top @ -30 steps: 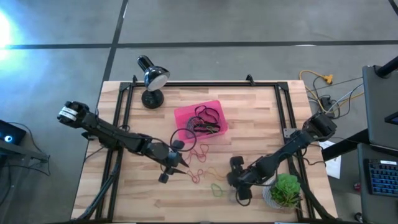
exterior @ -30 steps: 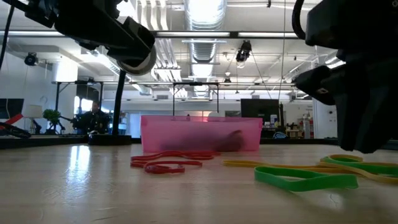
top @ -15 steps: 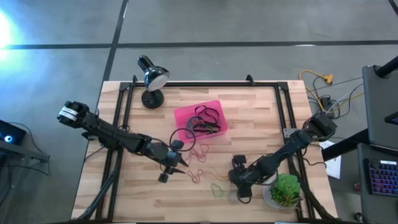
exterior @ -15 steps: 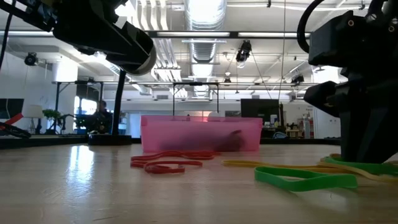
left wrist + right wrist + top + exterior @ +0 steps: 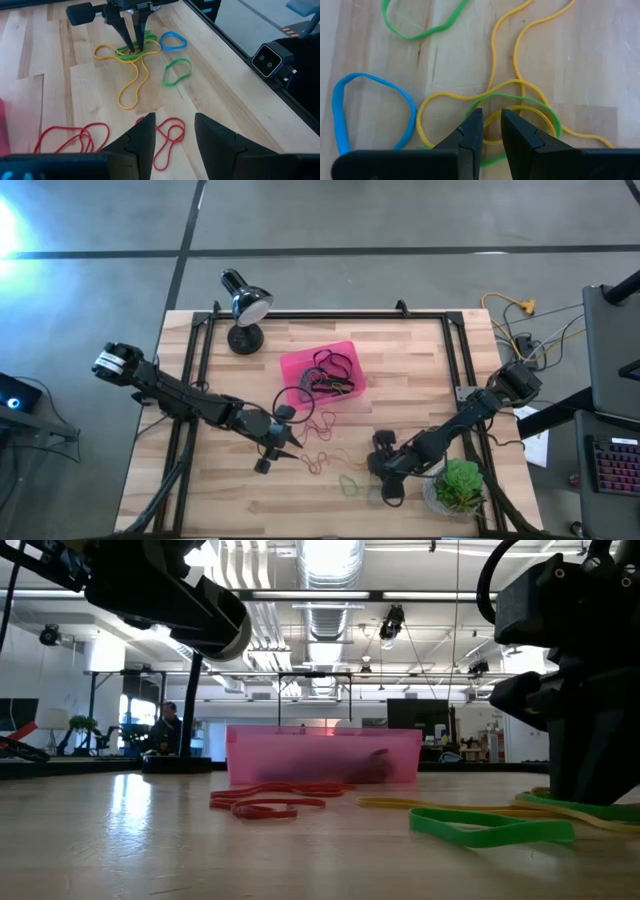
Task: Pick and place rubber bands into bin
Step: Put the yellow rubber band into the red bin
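Note:
The pink bin point(image 5: 322, 375) stands mid-table with several dark rubber bands in it; it also shows in the low view point(image 5: 320, 755). Loose bands lie flat on the wood near it: red point(image 5: 167, 135), yellow point(image 5: 131, 82), green point(image 5: 177, 71) and blue point(image 5: 172, 40). My right gripper point(image 5: 491, 116) points down at the table with a narrow gap, its fingertips astride where a yellow band point(image 5: 492, 117) and a green band point(image 5: 540, 110) overlap; it also shows in the high view point(image 5: 380, 475). My left gripper point(image 5: 174, 132) is open and empty over the red bands, left of the bin's near side point(image 5: 280, 442). My right gripper comes from above, pointing down, with one fingertip point(image 5: 131, 47) on each side of the overlapping yellow and green strands point(image 5: 135, 51), which lie flat on the table. Whether the fingertips touch the bands I cannot tell.
A black desk lamp point(image 5: 245, 310) stands at the far left of the table. A white pot with a green plant point(image 5: 458, 488) stands at the near right, close to my right arm. A black frame point(image 5: 205, 350) runs along the table's sides. A person point(image 5: 168, 728) shows far off in the room.
My right gripper has gone down to the table and a little toward the near right, onto the yellow and green bands, then held still. The bands have stayed flat.

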You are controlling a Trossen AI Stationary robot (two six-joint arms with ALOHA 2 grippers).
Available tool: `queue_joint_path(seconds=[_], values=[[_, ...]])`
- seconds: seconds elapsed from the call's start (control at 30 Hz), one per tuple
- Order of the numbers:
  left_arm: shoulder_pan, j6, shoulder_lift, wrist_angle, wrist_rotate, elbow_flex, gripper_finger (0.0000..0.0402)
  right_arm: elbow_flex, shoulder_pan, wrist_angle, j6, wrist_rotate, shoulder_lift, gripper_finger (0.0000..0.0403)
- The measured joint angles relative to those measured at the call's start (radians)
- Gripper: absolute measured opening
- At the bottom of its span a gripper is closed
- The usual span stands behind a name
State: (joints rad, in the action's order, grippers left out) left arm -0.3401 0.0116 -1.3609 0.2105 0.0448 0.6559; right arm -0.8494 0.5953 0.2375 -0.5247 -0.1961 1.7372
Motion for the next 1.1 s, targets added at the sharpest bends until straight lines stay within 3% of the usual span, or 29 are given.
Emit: queue_joint_path(seconds=[0.27,0.47,0.7,0.87,1.1], values=[[0.0,0.0,0.0,0.0,0.0,-0.004,0.0121,0.002,0.0,-0.012,0.0,0.021,0.0,0.0056],[0.0,0.0,0.0,0.0,0.0,-0.004,0.0121,0.004,0.0,-0.005,0.001,0.021,0.0,0.0017],[0.0,0.0,0.0,0.001,0.0,-0.006,0.0121,0.002,0.001,0.011,0.004,0.021,-0.002,0.0008],[0.0,0.0,0.0,0.002,0.0,-0.008,0.0121,-0.054,0.001,0.165,0.004,0.005,-0.024,0.0008],[0.0,0.0,0.0,0.003,0.0,-0.008,0.0121,-0.189,0.001,0.415,0.021,-0.101,-0.07,0.0008]])
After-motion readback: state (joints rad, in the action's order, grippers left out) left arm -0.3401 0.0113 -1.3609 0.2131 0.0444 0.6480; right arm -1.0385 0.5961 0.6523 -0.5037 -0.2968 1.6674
